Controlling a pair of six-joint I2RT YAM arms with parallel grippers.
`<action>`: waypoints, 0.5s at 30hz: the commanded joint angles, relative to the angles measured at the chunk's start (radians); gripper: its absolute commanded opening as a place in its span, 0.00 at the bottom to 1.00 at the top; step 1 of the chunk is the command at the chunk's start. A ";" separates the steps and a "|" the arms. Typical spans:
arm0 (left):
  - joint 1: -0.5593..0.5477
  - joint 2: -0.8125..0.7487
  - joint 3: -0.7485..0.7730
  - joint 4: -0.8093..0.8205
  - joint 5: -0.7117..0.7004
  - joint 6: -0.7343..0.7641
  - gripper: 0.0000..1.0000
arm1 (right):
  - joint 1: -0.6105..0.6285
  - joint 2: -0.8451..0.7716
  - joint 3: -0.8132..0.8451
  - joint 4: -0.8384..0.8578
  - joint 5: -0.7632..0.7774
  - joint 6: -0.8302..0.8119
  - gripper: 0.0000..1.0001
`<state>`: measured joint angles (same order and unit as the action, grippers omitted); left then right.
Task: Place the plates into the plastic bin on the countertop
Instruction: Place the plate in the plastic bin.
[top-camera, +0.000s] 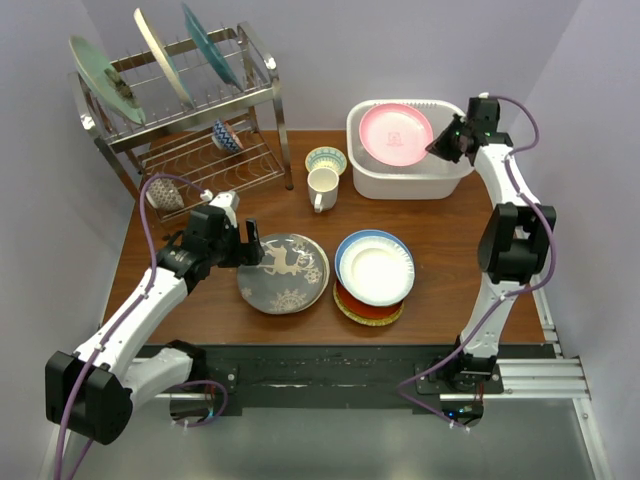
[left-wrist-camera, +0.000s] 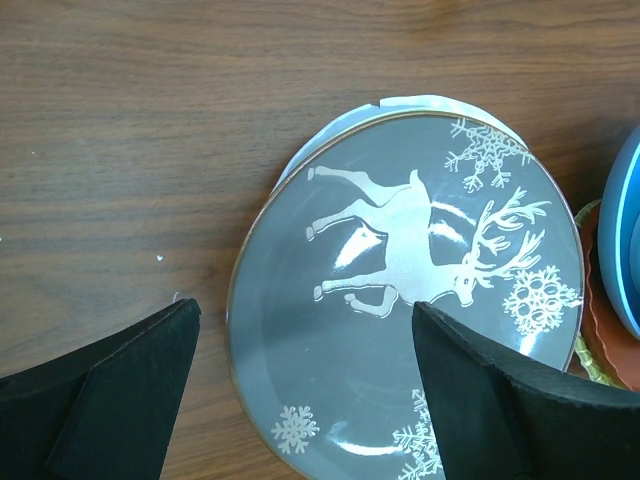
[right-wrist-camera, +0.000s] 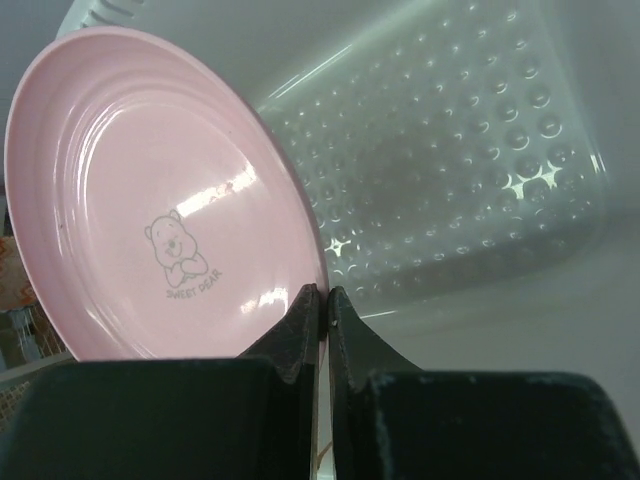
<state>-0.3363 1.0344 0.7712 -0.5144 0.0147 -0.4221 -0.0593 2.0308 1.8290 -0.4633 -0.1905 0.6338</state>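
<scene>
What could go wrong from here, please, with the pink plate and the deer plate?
The right pincer grips the pink plate by its rim alone, so it may slip and strike the plastic bin. The open left pincer straddles the deer plate at its edge; a finger could catch the white plate beneath too.

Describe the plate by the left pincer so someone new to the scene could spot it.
On the wood-grain countertop, look left of the stack topped by a blue-rimmed white plate. The grey deer plate lies flat there, at the tips of the open left pincer. It is the only dark plate, printed with a white reindeer and snowflakes.
</scene>
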 joint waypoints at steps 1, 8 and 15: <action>0.000 0.004 -0.001 0.036 0.024 0.029 0.92 | -0.001 0.034 0.079 0.005 0.039 0.023 0.00; 0.000 0.012 -0.004 0.039 0.030 0.029 0.91 | -0.001 0.072 0.102 0.006 0.091 0.035 0.00; 0.000 0.004 -0.006 0.037 0.019 0.028 0.91 | 0.001 0.100 0.121 0.000 0.114 0.018 0.00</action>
<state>-0.3363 1.0470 0.7704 -0.5102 0.0250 -0.4099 -0.0593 2.1384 1.8858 -0.4854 -0.0959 0.6441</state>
